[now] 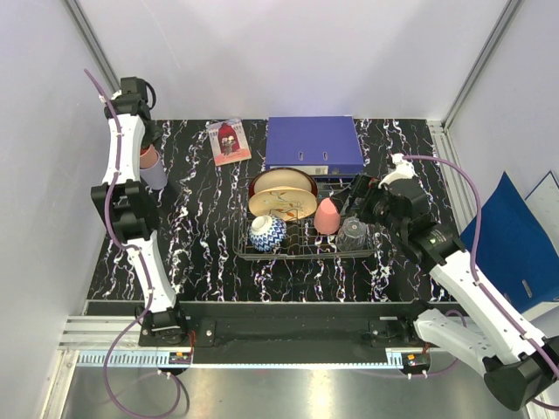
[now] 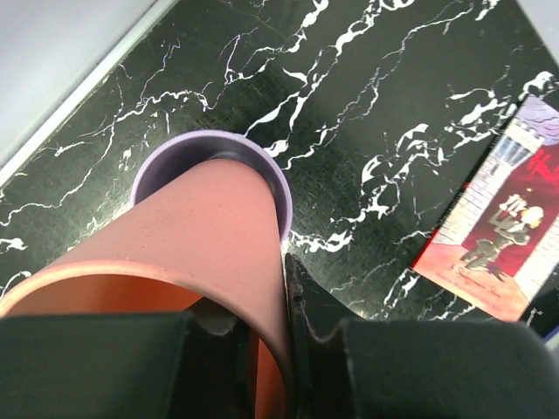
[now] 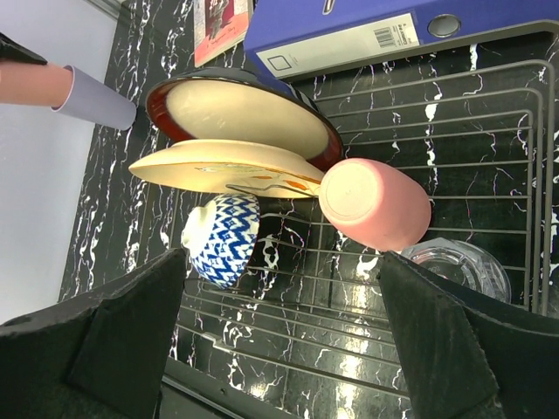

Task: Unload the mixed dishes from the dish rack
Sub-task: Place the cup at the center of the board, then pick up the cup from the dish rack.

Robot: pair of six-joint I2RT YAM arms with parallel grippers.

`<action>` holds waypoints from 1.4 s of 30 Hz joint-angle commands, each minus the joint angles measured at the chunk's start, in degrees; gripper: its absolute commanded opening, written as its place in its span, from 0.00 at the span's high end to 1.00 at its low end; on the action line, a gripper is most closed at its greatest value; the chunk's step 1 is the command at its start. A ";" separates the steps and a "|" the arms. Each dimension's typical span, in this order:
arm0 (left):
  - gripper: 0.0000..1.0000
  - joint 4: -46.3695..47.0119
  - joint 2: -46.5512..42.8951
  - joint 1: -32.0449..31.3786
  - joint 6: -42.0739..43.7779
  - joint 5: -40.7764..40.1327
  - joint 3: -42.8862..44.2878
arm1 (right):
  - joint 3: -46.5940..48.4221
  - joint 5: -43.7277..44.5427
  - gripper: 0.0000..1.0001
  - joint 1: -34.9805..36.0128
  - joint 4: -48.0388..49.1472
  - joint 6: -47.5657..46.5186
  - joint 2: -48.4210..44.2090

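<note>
1. Upper left of the overhead view: the left gripper (image 2: 262,325) is clenched on the wall of a pale pink cup (image 2: 201,253). The cup's base sits inside the mouth of a lilac cup (image 2: 166,157).
2. Right of centre, the right gripper (image 3: 288,340) hangs with jaws spread wide, grasping nothing, over the dark wire dish rack (image 3: 454,148).
3. The rack, mid-frame, holds a red-rimmed cream bowl (image 3: 236,109), a cream painted plate (image 3: 218,168), a blue-white patterned bowl (image 3: 223,240), a second pink cup (image 3: 376,205) and a clear glass (image 3: 454,266).

Open desk (image 1: 205,253) lies at 9 and 6 o'clock of the rack (image 1: 306,256). A binder (image 1: 313,142) walls its 12 o'clock side, the right arm (image 1: 441,253) its 3 o'clock. Inside, bowl (image 1: 281,182), plate (image 1: 279,207), blue bowl (image 1: 267,233), cup (image 1: 327,216) and glass (image 1: 353,231) stand close together.
</note>
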 commanded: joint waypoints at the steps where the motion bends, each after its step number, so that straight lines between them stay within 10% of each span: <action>1: 1.00 1.47 0.88 1.22 0.40 1.50 3.22 | -0.14 1.04 0.00 0.06 3.15 -1.21 0.63; 15: 0.28 1.29 -7.28 2.54 -1.70 4.65 7.70 | 0.56 0.77 0.01 -0.03 4.03 -1.39 2.30; 25: 0.27 2.51 -25.71 -15.60 -1.10 7.49 -1.15 | 0.74 -1.68 0.02 0.14 3.59 -4.19 5.37; 33: 0.27 24.40 -48.40 -30.50 -1.35 7.65 -43.13 | 4.17 6.63 0.02 3.83 -4.93 -10.44 11.35; 42: 0.28 36.44 -69.14 -35.86 -0.57 11.60 -67.67 | 7.24 10.79 0.03 5.68 -3.89 -12.02 18.55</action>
